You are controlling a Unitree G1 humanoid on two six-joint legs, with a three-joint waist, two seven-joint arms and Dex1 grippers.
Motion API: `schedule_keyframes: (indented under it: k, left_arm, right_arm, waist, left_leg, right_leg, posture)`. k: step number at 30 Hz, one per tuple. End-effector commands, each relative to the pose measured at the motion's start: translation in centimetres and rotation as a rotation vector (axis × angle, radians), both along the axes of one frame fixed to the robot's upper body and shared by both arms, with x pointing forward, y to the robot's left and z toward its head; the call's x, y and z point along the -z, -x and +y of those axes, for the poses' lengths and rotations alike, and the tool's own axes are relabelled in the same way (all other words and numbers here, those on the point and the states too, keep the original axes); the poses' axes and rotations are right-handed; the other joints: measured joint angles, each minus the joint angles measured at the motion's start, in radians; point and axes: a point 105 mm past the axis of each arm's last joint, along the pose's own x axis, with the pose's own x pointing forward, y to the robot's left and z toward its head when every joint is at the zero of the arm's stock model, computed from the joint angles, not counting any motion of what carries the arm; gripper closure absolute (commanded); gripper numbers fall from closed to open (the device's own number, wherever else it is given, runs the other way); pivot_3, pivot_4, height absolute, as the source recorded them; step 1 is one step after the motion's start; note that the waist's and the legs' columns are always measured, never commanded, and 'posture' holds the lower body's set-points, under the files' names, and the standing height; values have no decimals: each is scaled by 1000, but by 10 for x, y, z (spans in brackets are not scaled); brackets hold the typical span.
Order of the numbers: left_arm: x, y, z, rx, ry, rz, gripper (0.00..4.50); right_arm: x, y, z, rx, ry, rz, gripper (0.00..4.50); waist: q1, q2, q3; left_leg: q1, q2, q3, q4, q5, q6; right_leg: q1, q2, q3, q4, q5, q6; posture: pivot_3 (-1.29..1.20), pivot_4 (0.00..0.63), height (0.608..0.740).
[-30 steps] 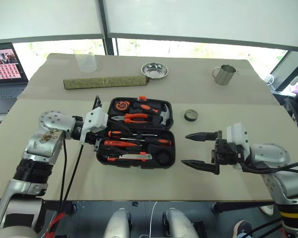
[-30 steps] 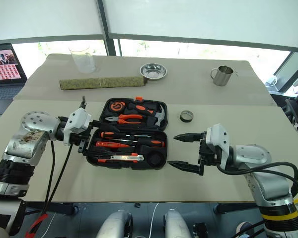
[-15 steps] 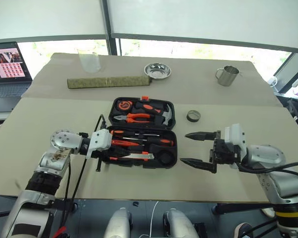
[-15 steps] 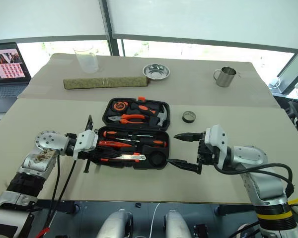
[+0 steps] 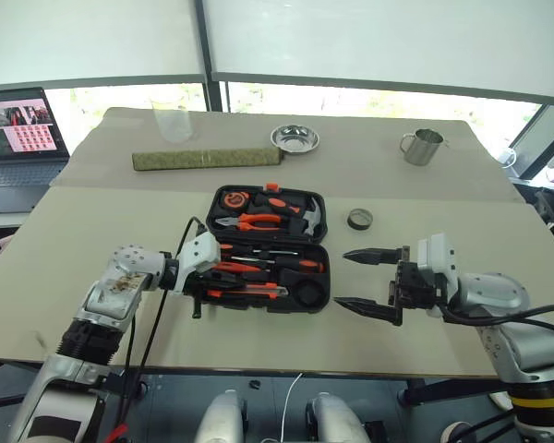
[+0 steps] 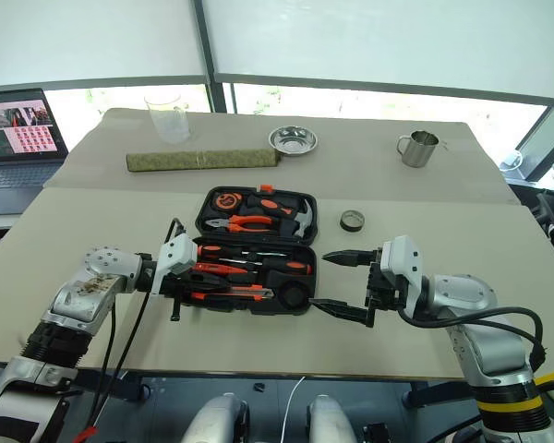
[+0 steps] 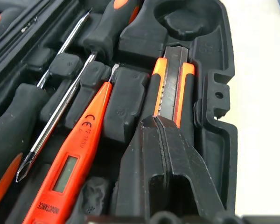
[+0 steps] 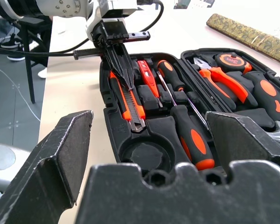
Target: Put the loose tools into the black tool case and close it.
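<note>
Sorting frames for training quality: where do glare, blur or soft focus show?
Head views: windows behind the beige table blow out white. Left wrist view: the shut left pincer is slightly soft, the orange-black utility knife sharp. Right wrist view: the open right pincer looms blurred, the black plastic tool case crisp.

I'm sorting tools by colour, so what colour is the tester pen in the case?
Bright orange, with a grey display window; the tester pen shows best in the left wrist view.

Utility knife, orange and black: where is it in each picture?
Left eye: utility knife in the case's nearest slot.
Right eye: same slot.
Left wrist: just past the left end effector's tips.
Right wrist: under those same tips.
Shared landmark: empty round recess at its end.
</note>
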Motion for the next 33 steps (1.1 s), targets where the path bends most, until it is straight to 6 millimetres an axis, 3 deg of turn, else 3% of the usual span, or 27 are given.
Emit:
schedule_keyframes:
  k: [1, 4, 7, 10, 12, 13, 17, 21, 24, 28, 33]
  left_arm:
    - [26, 11, 1, -2, -8, 30, 4456]
    - [-8, 3, 0, -44, 185, -118, 4456]
    - [-45, 11, 13, -45, 321, -223, 3756]
    - [-75, 17, 28, -107, 442, -308, 2734]
    - [-85, 24, 39, -167, 532, -287, 2046]
    - [-87, 27, 44, -202, 560, -269, 1489]
    - [-77, 40, 73, -303, 564, -215, 36]
    - [-63, 37, 95, -356, 529, -204, 36]
    - [-70, 37, 85, -299, 545, -208, 36]
    - [-79, 32, 72, -259, 571, -222, 36]
    - [-92, 22, 53, -249, 613, -263, 36]
  right_arm:
    - [-11, 2, 2, 2, -22, -51, 0]
    - [-12, -1, -8, 68, -38, -59, 0]
    - [-8, -9, -42, 238, -65, -56, 0]
    - [7, -8, -79, 387, -68, -21, 0]
    - [21, -5, -98, 466, -62, 1, 0]
    - [27, -3, -105, 498, -58, 3, 0]
    - [44, -5, -126, 630, -38, -3, 0]
    - [30, -25, -113, 594, 26, -53, 0]
    - [25, -61, -107, 629, 231, 21, 0]
    - [0, -92, -73, 468, 342, 22, 0]
    - [-7, -135, -47, 403, 502, 57, 0]
  waist:
    - [0, 2, -3]
    - [1, 3, -3]
    - [0, 1, -2]
    - [2, -2, 0]
    - [-1, -2, 0]
    - [-3, -2, 0]
    - [-21, -1, 0]
    - [-30, -1, 0]
    - [-33, 0, 2]
    - [-28, -1, 2]
    - [-24, -1, 3]
  left_leg:
    - [0, 0, 0, 0, 0, 0]
    - [0, 0, 1, -1, 0, 0]
    - [-3, 0, 0, 0, 0, 0]
    - [-6, 1, -1, 0, 0, 0]
    - [-6, 0, -1, 0, 0, 0]
    - [-6, 0, 0, -1, 0, 0]
    - [-4, 1, 0, -2, 0, 1]
    - [-3, 3, 1, -3, 0, 1]
    - [-1, 4, 3, -2, 0, 1]
    - [-3, 4, 4, -3, 0, 0]
    - [-8, 3, 3, -6, 0, 1]
  right_leg:
    - [0, 0, 0, 0, 0, 0]
    - [-1, 0, 1, 0, 0, 0]
    - [-3, 0, 0, 0, 1, -2]
    - [-5, 0, -1, -1, 1, -3]
    - [-5, -1, -1, -2, 1, -3]
    - [-4, -1, -1, -2, 1, -3]
    - [-4, 0, 0, -2, 1, -2]
    - [-4, 2, 0, -1, -1, -4]
    - [-4, 2, 1, -1, -4, 0]
    - [-7, 1, 2, -1, 0, -6]
    - [-12, 2, 2, -1, 0, -7]
  posture:
    - [0, 150, 740]
    - [0, 150, 740]
    - [0, 150, 740]
    - [0, 150, 740]
    - [0, 150, 740]
    - [0, 150, 740]
    - [0, 150, 740]
    - [0, 150, 740]
    - [0, 150, 740]
    - [0, 150, 740]
    - [0, 150, 740]
